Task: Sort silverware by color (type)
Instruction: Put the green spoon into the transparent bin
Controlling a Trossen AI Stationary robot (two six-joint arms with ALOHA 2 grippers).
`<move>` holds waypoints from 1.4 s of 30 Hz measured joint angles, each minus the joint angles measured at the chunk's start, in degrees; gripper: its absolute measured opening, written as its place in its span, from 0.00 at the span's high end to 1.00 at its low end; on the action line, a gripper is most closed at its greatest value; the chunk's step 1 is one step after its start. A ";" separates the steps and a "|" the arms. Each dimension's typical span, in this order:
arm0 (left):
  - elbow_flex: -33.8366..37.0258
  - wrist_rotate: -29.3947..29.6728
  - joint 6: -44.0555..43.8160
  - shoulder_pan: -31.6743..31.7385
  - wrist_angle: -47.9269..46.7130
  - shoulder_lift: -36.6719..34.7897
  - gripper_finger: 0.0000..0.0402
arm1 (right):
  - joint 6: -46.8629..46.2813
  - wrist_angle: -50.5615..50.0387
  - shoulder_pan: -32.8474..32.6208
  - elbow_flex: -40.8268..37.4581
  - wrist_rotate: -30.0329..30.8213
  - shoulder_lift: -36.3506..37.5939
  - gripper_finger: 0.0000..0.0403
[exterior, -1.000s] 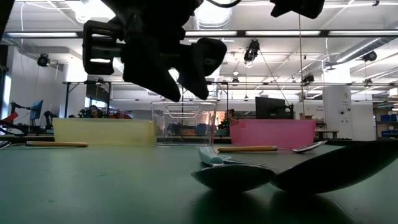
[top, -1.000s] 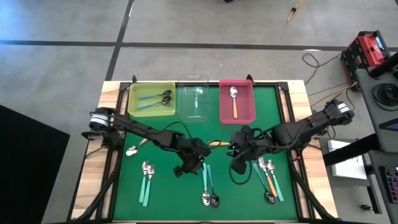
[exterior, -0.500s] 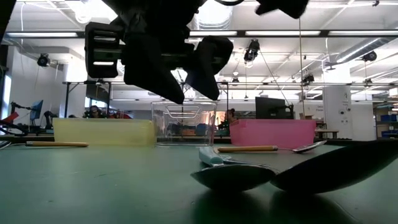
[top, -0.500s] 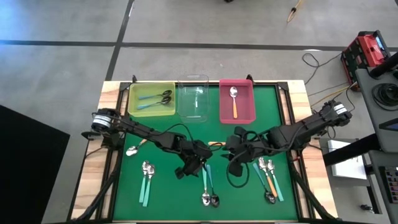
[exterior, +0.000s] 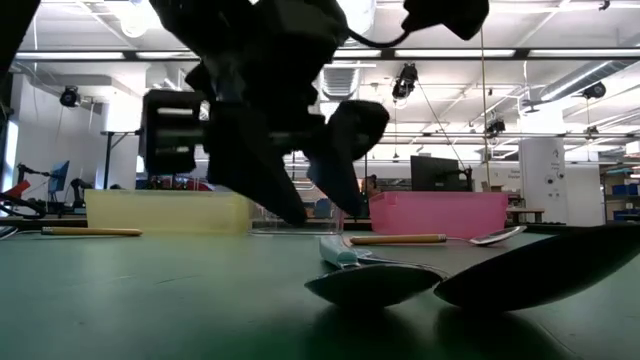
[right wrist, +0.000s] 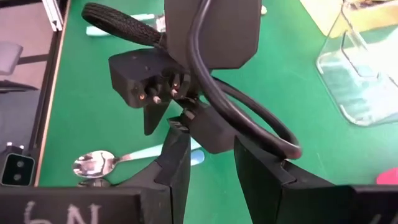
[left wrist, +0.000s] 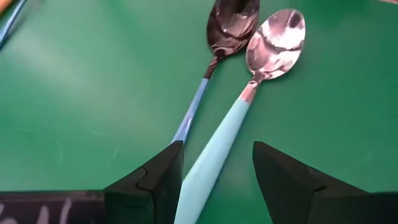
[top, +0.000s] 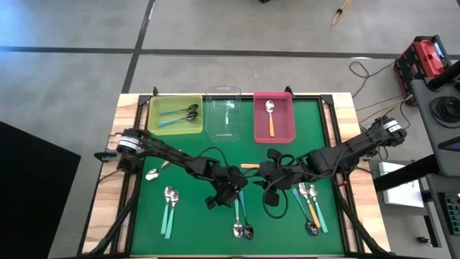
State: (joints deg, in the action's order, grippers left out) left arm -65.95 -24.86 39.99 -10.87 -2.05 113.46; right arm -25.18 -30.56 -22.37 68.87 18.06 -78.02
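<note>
Left pincer [top: 231, 196] is hovering low over the counter [top: 194, 216] near its middle, fingers [left wrist: 155, 180] apart and straddling the handle of a teal spoon [left wrist: 249, 99]; a dark-bowled spoon [left wrist: 217, 37] is lying just beside it, bowls near each other. In the low view the fingers are reaching almost to the mat, not yet closed on the handle.

Right pincer [top: 264, 181] is sitting just beside the left one, fingers [right wrist: 180, 162] slightly apart, gripping nothing.

Yellow bin [top: 175, 101] is holding blue spoons; pink bin [top: 284, 115] is holding one orange spoon [top: 271, 117]; clear bin [top: 224, 115] is standing between them.

Loose spoons are lying at front left [top: 169, 208], front right [top: 310, 205] and left of centre [top: 154, 171]; an orange handle [top: 249, 166] is lying between the arms
</note>
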 joint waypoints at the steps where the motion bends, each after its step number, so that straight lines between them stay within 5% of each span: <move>1: 0.00 0.02 0.04 0.00 0.83 0.58 0.57 | -0.30 0.16 0.01 -0.33 0.00 0.00 0.72; 24: -0.02 -6.16 -1.29 2.07 4.99 5.75 0.59 | -3.77 9.08 0.02 -8.32 -0.50 0.02 0.72; 38: -0.09 -7.06 -0.94 2.58 2.19 5.74 0.88 | -3.77 9.06 0.02 -8.34 -0.48 0.02 0.72; 42: -0.12 -6.53 -0.46 2.62 0.58 5.26 0.88 | -3.77 9.08 0.02 -8.34 -0.44 0.02 0.72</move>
State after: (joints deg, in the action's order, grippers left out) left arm -66.07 -31.39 39.52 -8.25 -1.48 118.72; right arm -28.95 -21.47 -22.35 60.53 17.63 -78.00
